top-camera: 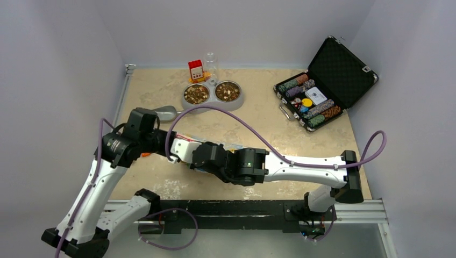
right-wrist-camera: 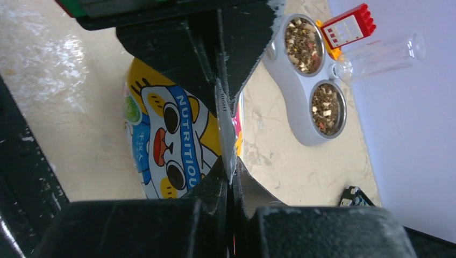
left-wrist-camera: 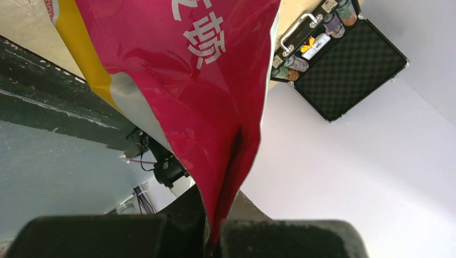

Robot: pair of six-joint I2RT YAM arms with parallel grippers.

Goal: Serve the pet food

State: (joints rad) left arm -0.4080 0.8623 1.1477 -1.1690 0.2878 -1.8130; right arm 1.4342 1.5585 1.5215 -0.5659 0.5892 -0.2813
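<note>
as the bag [right-wrist-camera: 166,145] is held at two sides | left jaws grip its red side | right jaws grip its edge | pet food [top-camera: 196,94] in twin bowl [top-camera: 212,105]

Bag [right-wrist-camera: 172,142]: "NUTRITIO…" on blue band by cartoon cat; pink side [left-wrist-camera: 183,80] has white Chinese chars, cut off.

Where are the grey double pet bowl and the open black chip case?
Grey double pet bowl [top-camera: 212,103]: top external view, front rim between the cups.
Open black chip case [top-camera: 342,71]: top external view, foam-lined lid.
</note>
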